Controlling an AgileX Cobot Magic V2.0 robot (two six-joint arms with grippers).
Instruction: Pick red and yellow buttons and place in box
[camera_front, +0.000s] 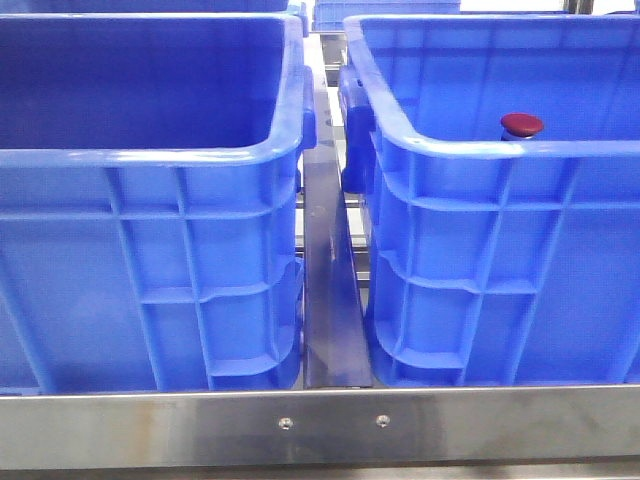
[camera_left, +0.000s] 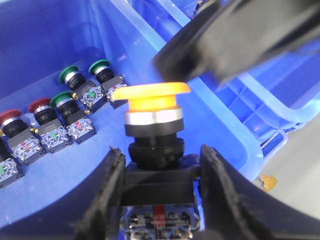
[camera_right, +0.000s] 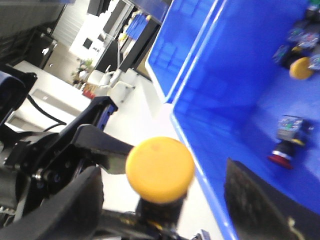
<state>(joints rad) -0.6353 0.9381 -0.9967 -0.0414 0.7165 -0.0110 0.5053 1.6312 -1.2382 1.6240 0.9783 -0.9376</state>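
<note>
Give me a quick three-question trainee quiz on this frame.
1. True or false: the left gripper holds the yellow button by its cap.
2. Which cap colours lie on the crate floor in the left wrist view? A) green and red B) blue and white C) yellow only
3. Fill in: in the front view, a ___ cap shows above the right crate's rim.
Key: 1 false, by its black body; 2 A; 3 red.

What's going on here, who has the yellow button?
The left gripper is shut on the black body of the yellow button, holding it above a blue crate that has red and green buttons on its floor. The right gripper sits open around the same button's cap, so this is possibly a handover.
</note>
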